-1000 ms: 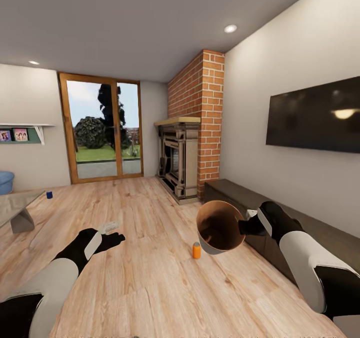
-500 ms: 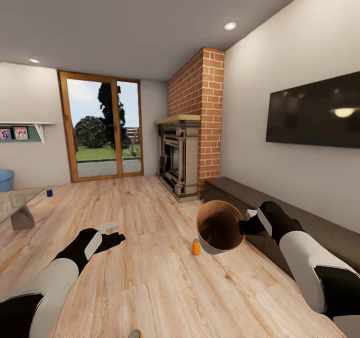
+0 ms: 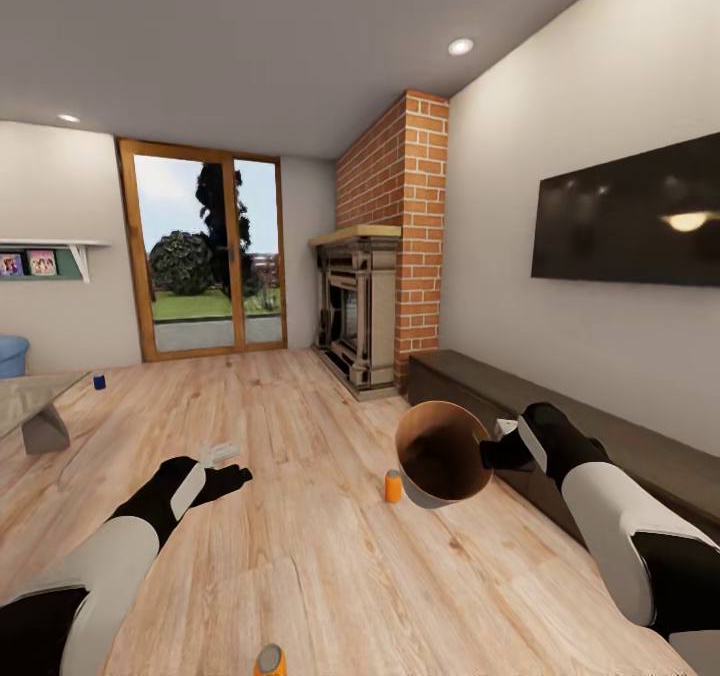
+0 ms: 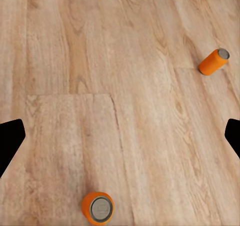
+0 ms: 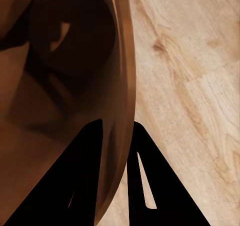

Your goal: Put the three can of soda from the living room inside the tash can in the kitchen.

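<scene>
My right gripper is shut on the rim of the copper-brown tash can, held tilted above the floor; the right wrist view has the can's wall pinched between the black fingers. One orange soda can stands on the pale wood floor just beside the bucket. A second orange can shows at the lower edge of the head view. The dark blue can stands far off at the left. My left gripper hangs open over the floor, with both orange cans below it.
A glass coffee table and a blue sofa sit at the far left. A dark low cabinet runs along the right wall under the black TV. The brick fireplace and glass doors stand ahead.
The camera has shifted: the near floor slid up the picture and a second orange can came into the lower edge. Both arms hold their pose, the bucket still gripped.
</scene>
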You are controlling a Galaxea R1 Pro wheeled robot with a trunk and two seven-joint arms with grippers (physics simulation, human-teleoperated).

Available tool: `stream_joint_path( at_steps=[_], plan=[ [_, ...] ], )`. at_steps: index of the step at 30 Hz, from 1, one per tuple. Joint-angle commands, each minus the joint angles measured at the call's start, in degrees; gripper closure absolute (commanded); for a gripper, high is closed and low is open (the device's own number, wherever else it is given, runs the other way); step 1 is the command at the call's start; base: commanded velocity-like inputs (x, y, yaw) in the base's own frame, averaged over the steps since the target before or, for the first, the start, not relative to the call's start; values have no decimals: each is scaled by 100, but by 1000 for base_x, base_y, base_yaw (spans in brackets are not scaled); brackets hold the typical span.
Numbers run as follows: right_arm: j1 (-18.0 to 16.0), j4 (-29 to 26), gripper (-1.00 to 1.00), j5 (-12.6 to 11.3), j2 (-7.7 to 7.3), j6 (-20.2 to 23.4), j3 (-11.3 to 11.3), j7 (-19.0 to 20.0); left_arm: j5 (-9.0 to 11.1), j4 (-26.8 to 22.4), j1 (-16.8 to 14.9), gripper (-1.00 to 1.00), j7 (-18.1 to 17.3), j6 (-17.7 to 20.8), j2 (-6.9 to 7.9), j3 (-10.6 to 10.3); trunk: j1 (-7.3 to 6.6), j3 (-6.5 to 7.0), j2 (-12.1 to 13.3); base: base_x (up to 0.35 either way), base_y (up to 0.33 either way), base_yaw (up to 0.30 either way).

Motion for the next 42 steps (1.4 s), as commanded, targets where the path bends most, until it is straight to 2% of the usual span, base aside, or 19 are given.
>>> stream_joint_path(
  at_steps=[1,3,9,21,26,28,42],
  plan=[
    [-5,-8,100,-150,-2,10,-28,28,0,2,0,-100,-1,-1,-12,-1,22,-17,-42,0,0,0],
    [-5,-8,100,-150,-4,10,-28,28,0,5,0,-100,-1,-1,-26,-2,66,-53,-123,0,0,0],
    [-10,-13,100,-150,-22,10,-31,28,-1,9,1,-100,-1,-6,-47,-3,81,-186,-131,0,0,0],
    [-21,-199,100,-151,-253,2,-36,34,-8,17,7,-100,-1,-102,-93,0,112,-452,-147,0,0,0],
    [-253,-246,100,-152,-277,32,-35,63,-12,25,8,-100,-1,-119,-130,-1,125,-562,-153,0,0,0],
    [-418,-267,100,-152,-326,86,-36,90,-23,26,8,-100,7,-129,-269,-8,130,-607,-156,0,0,0],
    [-937,-272,100,-151,-368,577,-30,85,-35,27,14,-100,125,-157,-412,-10,166,-917,-175,0,0,0]
  ],
)
